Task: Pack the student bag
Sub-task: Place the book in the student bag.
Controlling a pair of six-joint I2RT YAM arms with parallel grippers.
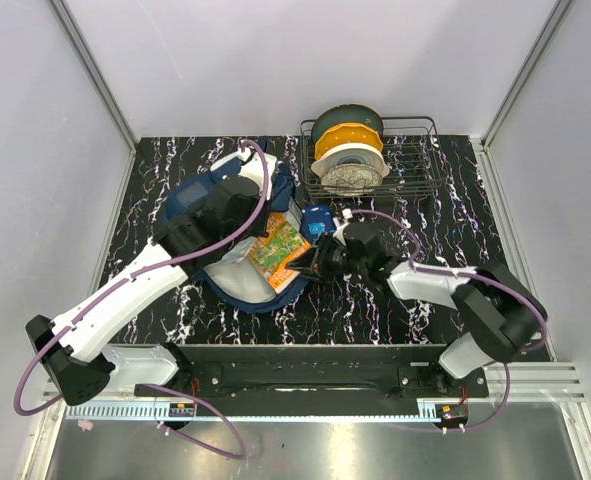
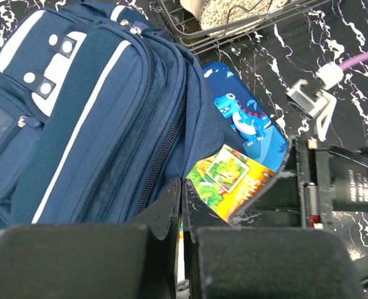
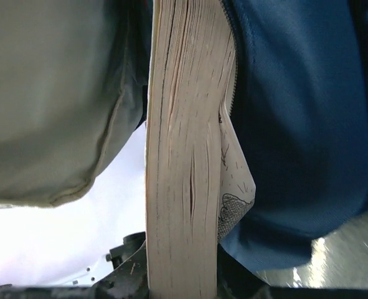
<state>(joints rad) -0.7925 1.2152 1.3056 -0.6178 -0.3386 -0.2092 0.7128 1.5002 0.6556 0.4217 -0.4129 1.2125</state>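
The student bag (image 1: 260, 298), navy with white patches, lies open left of centre, its pale grey lining showing. My left gripper (image 1: 243, 250) is shut on the rim of the bag's opening; in the left wrist view the closed fingertips (image 2: 182, 193) meet at the navy fabric (image 2: 96, 124). My right gripper (image 1: 313, 265) is shut on a thick book (image 1: 278, 250) with an orange and green cover (image 2: 233, 180), held partly inside the opening. In the right wrist view the book's page edge (image 3: 184, 156) stands upright between grey lining (image 3: 47, 93) and navy fabric (image 3: 296, 124).
A bright-blue dinosaur pencil case (image 1: 318, 222) (image 2: 249, 121) lies on the black marbled table beside the bag, just behind the book. A wire dish rack with plates and bowls stands at the back right. White walls enclose the table.
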